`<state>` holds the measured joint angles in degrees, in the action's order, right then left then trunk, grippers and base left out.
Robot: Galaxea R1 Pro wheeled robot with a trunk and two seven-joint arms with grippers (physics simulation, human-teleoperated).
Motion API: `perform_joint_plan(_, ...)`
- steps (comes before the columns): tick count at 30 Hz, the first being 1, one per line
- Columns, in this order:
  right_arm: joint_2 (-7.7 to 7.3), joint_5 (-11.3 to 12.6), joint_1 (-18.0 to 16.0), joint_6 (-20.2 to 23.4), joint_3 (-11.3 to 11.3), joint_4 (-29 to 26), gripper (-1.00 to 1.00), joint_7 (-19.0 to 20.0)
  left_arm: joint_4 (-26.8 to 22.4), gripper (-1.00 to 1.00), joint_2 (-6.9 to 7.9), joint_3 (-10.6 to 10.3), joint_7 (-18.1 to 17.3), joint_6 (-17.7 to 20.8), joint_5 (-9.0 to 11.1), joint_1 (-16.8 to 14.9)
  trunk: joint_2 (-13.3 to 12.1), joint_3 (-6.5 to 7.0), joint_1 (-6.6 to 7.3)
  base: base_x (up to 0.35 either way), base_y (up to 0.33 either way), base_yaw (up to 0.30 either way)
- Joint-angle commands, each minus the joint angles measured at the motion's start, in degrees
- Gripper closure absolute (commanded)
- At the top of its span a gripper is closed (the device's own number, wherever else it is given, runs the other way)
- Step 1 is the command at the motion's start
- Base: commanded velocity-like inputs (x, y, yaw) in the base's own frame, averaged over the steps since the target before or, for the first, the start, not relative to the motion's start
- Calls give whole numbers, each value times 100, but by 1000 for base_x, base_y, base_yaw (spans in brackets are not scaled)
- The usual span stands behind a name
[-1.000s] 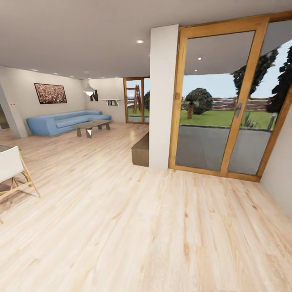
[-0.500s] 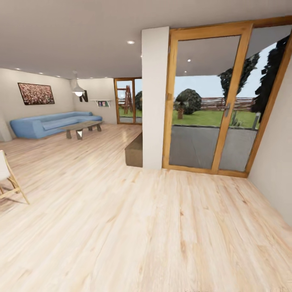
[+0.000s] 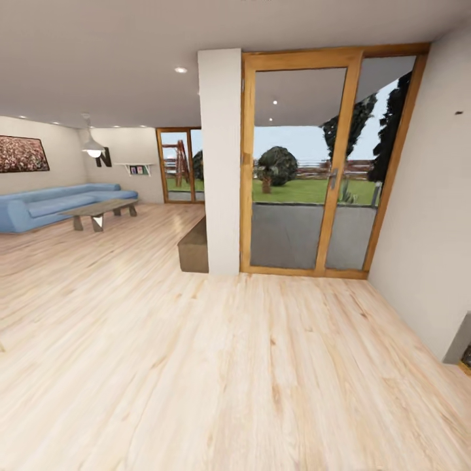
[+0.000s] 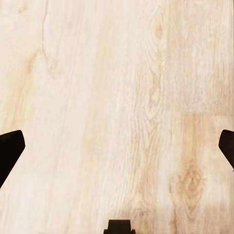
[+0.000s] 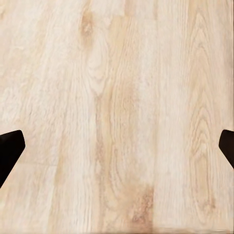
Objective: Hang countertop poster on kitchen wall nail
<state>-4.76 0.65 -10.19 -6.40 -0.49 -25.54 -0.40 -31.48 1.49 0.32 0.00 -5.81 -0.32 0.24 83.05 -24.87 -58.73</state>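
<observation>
The poster and the kitchen countertop are out of view. A tiny dark dot (image 3: 460, 113), possibly one of the wall nails, sits high on the pale wall at the far right of the head view. My left gripper (image 4: 117, 146) hangs open over bare wooden floor, its dark fingertips (image 4: 9, 151) far apart with nothing between them. My right gripper (image 5: 117, 146) is likewise open above the floorboards, holding nothing.
A white pillar (image 3: 222, 163) and a wood-framed glass door (image 3: 301, 170) stand ahead, with a low brown box (image 3: 194, 247) by the pillar. A blue sofa (image 3: 52, 206), a coffee table (image 3: 98, 212) and a reddish wide painting (image 3: 23, 154) are far left. A grey fitting's edge (image 3: 458, 340) shows at lower right.
The whole head view has swung to the right: pillar, door and sofa slid left, the white chair left the picture, and the right-hand wall came in.
</observation>
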Motion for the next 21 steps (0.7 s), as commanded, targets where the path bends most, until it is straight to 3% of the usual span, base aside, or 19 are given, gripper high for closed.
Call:
perform_joint_plan(1, 1, 8, -4, -19, -4, 6, -100, -4, -7, -100, 0, 3, 0, -9, -3, 3, 3, -1, 0, 0, 0, -274)
perform_joint_plan(9, 1, 8, -4, -19, -4, 6, -100, -9, -7, -100, 0, 3, 0, -8, -3, 3, 3, 24, 0, -3, 3, -255)
perform_joint_plan(21, 1, 6, -2, -19, -4, 6, -100, -13, -7, -100, 0, 3, 0, -8, -4, 2, 3, -43, 0, -136, 195, -31)
